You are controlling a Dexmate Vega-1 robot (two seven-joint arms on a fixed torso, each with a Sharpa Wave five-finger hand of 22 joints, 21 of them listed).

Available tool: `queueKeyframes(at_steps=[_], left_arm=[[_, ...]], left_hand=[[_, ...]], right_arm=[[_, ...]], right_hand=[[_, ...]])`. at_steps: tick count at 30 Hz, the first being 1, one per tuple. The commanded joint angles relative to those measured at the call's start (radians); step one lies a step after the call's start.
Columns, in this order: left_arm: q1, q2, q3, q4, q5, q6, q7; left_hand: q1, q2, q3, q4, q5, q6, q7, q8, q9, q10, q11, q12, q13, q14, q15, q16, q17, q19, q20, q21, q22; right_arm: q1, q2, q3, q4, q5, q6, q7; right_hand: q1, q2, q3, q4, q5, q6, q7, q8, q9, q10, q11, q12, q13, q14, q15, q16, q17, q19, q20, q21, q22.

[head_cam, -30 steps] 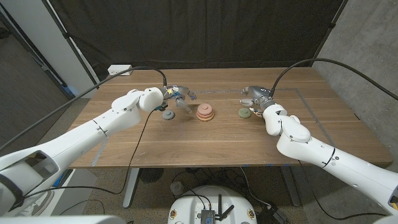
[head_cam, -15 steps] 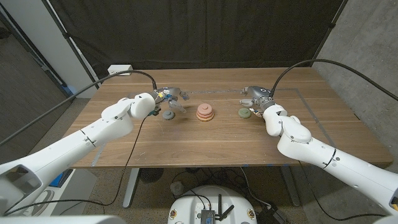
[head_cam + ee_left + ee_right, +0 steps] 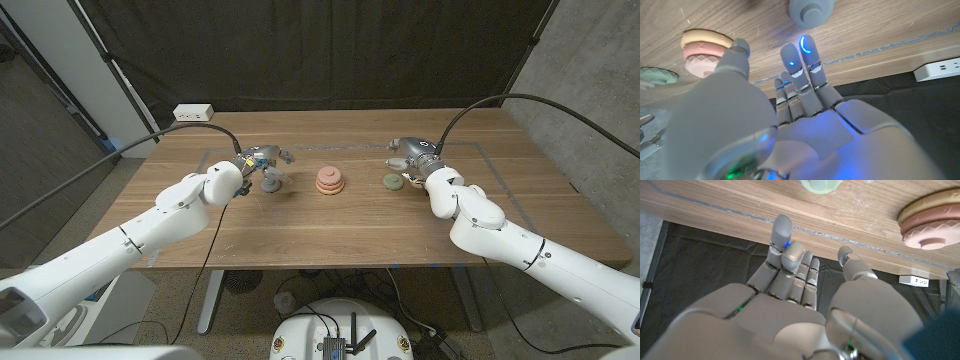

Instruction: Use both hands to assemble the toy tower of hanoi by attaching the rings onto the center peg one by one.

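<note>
Currently the tower [image 3: 331,180] mid-worktop carries a yellow and two pink rings, while a grey ring [image 3: 270,184] and a green ring [image 3: 392,182] lie loose beside the empty, fingers-apart left hand [image 3: 266,160] and right hand [image 3: 410,158], so two remain

Both arms are showing glossy white rounded shells, swelling into bulbous joints. A black cable is running along each arm to the wrist. The left hand [image 3: 262,160] and right hand [image 3: 408,152] are looking metallic grey in the head view. Up close, the left hand's fingers [image 3: 808,55] are glowing with blue lights at their tips, over grey segmented links; a green light is glinting at the wrist. The right hand's fingers [image 3: 782,235] are showing pale grey, one small blue light among them.
</note>
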Motion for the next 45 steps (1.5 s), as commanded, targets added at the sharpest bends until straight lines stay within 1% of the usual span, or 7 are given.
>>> queueKeyframes(at_steps=[1,7,15,22,29,35,45], left_arm=[[0.089,0.030,-0.058,-0.059,-0.046,0.079,0.102],[0.120,0.042,-0.080,-0.078,-0.063,0.108,0.151],[0.140,0.045,-0.091,-0.078,-0.087,0.121,0.197],[0.144,0.037,-0.092,-0.064,-0.109,0.117,0.230],[0.147,0.021,-0.081,-0.060,-0.109,0.140,0.269],[0.145,0.013,-0.079,-0.053,-0.121,0.129,0.290],[0.139,0.022,-0.069,-0.045,-0.129,0.122,0.292]], left_hand=[[0.001,0.007,0.007,-0.005,0.004,0.013,-0.001,0.005,0.000,0.012,0.001,0.008,0.001,0.010,-0.063,0.003,0.001,0.006,-0.140,0.005,0.001],[0.002,0.009,0.009,-0.005,0.005,0.019,-0.002,0.004,0.000,0.017,0.000,0.007,0.001,0.013,-0.063,0.005,0.001,0.005,-0.139,0.003,0.000],[0.003,0.011,0.011,-0.005,0.007,0.023,-0.004,0.003,0.000,0.023,-0.001,0.007,0.001,0.014,-0.064,0.004,-0.001,0.005,-0.139,0.001,-0.001],[0.002,0.013,0.013,-0.005,0.009,0.026,-0.003,0.001,0.001,0.024,-0.001,0.005,0.002,0.011,-0.064,0.001,-0.005,0.005,-0.139,0.000,-0.002],[0.001,0.015,0.014,-0.005,0.010,0.030,-0.003,0.000,0.001,0.027,-0.002,0.003,0.001,0.011,-0.064,0.002,-0.005,0.005,-0.138,-0.002,-0.002],[0.005,0.015,0.016,-0.007,0.012,0.033,-0.004,0.000,0.001,0.030,-0.004,0.003,0.001,0.014,-0.064,0.004,-0.003,0.006,-0.139,-0.002,-0.002],[0.008,0.015,0.019,-0.009,0.014,0.036,-0.006,-0.002,0.002,0.031,-0.007,0.001,0.003,0.011,-0.064,0.003,-0.006,0.006,-0.140,-0.003,-0.002]], right_arm=[[-0.016,-0.002,0.027,0.014,0.021,0.030,-0.022],[-0.034,0.000,0.039,0.008,0.028,0.026,-0.044],[-0.040,0.002,0.038,0.005,0.026,0.011,-0.049],[-0.036,0.010,0.034,0.009,0.029,0.003,-0.055],[-0.036,0.006,0.031,0.000,0.025,-0.008,-0.054],[-0.033,0.002,0.027,-0.005,0.023,-0.020,-0.045],[-0.030,0.008,0.017,-0.007,0.019,-0.038,-0.045]], right_hand=[[-0.004,0.004,0.009,0.000,0.004,0.002,-0.006,-0.004,0.001,0.009,0.000,0.004,0.004,0.005,-0.054,0.006,0.002,0.006,-0.089,0.003,0.000],[-0.004,0.004,0.009,-0.001,0.005,0.003,-0.005,-0.004,0.001,0.009,0.001,0.003,0.004,0.002,-0.054,0.003,-0.001,0.006,-0.089,0.003,0.000],[-0.003,0.004,0.010,-0.001,0.005,0.005,-0.003,-0.003,0.001,0.009,0.005,0.003,0.004,0.003,-0.054,0.004,0.000,0.006,-0.089,0.003,0.000],[-0.003,0.004,0.011,-0.001,0.005,0.005,-0.003,-0.004,0.001,0.009,0.005,0.002,0.003,0.005,-0.054,0.007,0.002,0.005,-0.089,0.003,0.000],[-0.004,0.004,0.011,-0.001,0.005,0.005,-0.004,-0.004,0.001,0.010,0.002,0.003,0.004,0.004,-0.054,0.007,0.001,0.005,-0.089,0.003,-0.001],[-0.004,0.004,0.012,-0.001,0.005,0.005,-0.004,-0.005,0.001,0.010,0.002,0.003,0.005,0.004,-0.054,0.007,0.002,0.006,-0.089,0.004,0.000],[-0.004,0.004,0.012,-0.001,0.006,0.005,-0.002,-0.005,0.001,0.010,0.005,0.003,0.005,0.002,-0.054,0.006,0.000,0.005,-0.089,0.003,-0.001]])
